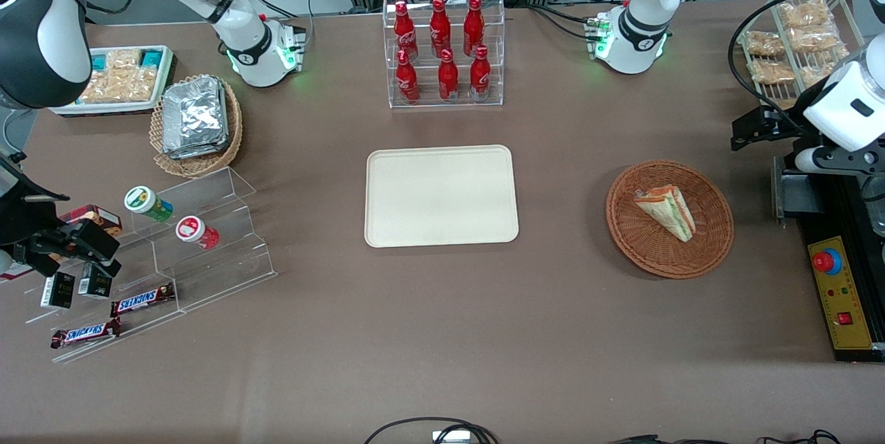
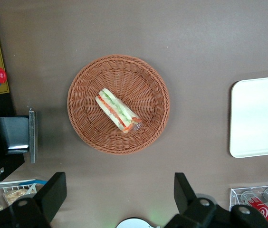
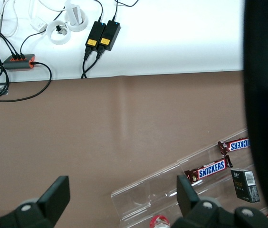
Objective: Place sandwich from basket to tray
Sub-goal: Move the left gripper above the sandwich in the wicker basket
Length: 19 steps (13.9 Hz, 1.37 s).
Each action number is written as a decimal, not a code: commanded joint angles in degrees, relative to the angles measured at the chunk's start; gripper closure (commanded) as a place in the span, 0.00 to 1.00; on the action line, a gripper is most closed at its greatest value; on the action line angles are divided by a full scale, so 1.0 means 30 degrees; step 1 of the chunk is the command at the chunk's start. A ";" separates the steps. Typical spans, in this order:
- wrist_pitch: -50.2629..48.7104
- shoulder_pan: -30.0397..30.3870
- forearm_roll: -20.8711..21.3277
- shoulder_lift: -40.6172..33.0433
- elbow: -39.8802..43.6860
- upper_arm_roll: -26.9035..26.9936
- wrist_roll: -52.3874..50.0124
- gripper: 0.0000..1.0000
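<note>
The sandwich (image 1: 667, 210) (image 2: 117, 111), a wrapped white-bread wedge with green, orange and red layers, lies in the middle of the round reddish-brown wicker basket (image 1: 643, 243) (image 2: 138, 80). The cream tray (image 1: 441, 195) (image 2: 260, 116) sits bare at the table's centre, well apart from the basket, toward the parked arm's end. My left gripper (image 1: 750, 131) (image 2: 119, 190) hovers high above the table beside the basket, toward the working arm's end and slightly farther from the front camera. It is open with nothing between its black fingers (image 2: 53, 190).
A clear rack of red bottles (image 1: 446, 50) stands farther from the front camera than the tray. A control box with a red button (image 1: 840, 292) and a wire rack of snacks (image 1: 795, 43) flank the working arm's end. Foil packs in a tan basket (image 1: 197, 122) and an acrylic shelf (image 1: 187, 250) lie toward the parked arm's end.
</note>
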 commanded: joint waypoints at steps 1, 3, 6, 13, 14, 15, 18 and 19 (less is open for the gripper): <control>-0.0295 -0.0081 0.0061 -0.0247 -0.0165 0.0136 0.0294 0.00; -0.0295 0.0007 0.0062 -0.0189 -0.0049 0.0165 0.0323 0.00; 0.0026 -0.0022 0.1319 -0.0130 -0.0660 0.0136 0.0353 0.00; 0.4416 0.0884 0.1117 -0.0423 -0.5463 0.0165 -0.0873 0.00; 0.5060 0.0915 0.1087 -0.0394 -0.6019 0.0136 -0.1255 0.00; 0.5763 0.0915 0.1087 -0.0393 -0.6721 0.0165 -0.1780 0.00; 0.8164 0.0916 0.1058 -0.0510 -0.8919 0.0165 -0.3974 0.00; 0.8810 0.0915 0.1058 -0.0540 -0.9592 0.0136 -0.4998 0.00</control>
